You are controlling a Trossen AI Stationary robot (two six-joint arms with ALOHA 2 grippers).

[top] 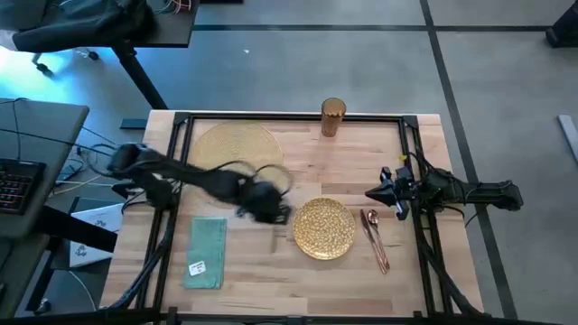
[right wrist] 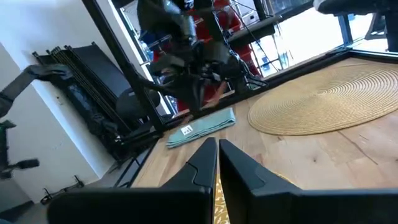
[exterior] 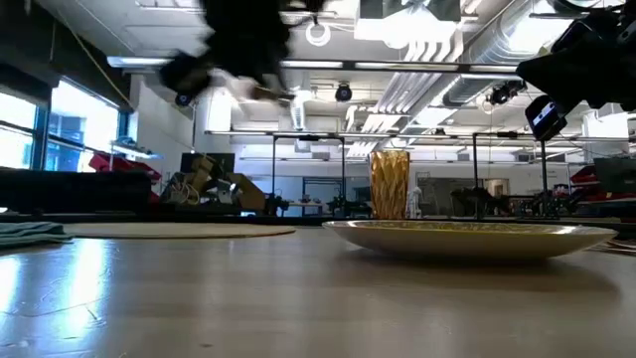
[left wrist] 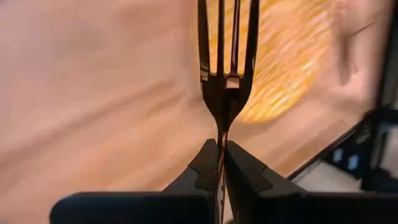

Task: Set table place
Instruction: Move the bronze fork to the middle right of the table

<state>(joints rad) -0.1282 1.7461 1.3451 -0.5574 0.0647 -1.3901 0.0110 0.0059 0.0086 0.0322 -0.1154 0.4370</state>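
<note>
Light-wood butcher-block worktop (top: 271, 271), boxed by a black metal rail frame (top: 289, 116). Round pale-gold placemat (top: 233, 144) toward the far left part of the top. Amber cup (top: 332, 117) upright at the far edge, near the middle. Glittery gold plate (top: 323, 227) right of centre, flat on the wood, well apart from the placemat. Copper spoon (top: 370, 226) and knife (top: 380, 248) side by side just right of the plate. Teal napkin (top: 206, 251) folded at the near left, a small white tag on it.

Left claw (top: 267, 209) above the worktop between napkin and plate, just left of the plate, blurred with motion. Pressed tight on the handle of the fork (left wrist: 225, 68), tines pointing away from the wrist toward the gold plate beneath. Right claw (top: 377, 193) by the right rail, just above the spoon and knife, fingers closed together with nothing between them.

Grey concrete floor around the worktop, crossed by dark seams. Grey desk with a keyboard (top: 18, 181) to the left, cables trailing beside it, a dark office chair farther back. From worktop height: open ceiling with pipes, ducts and ring lights, windows at the left, cluttered benches in the distance.
</note>
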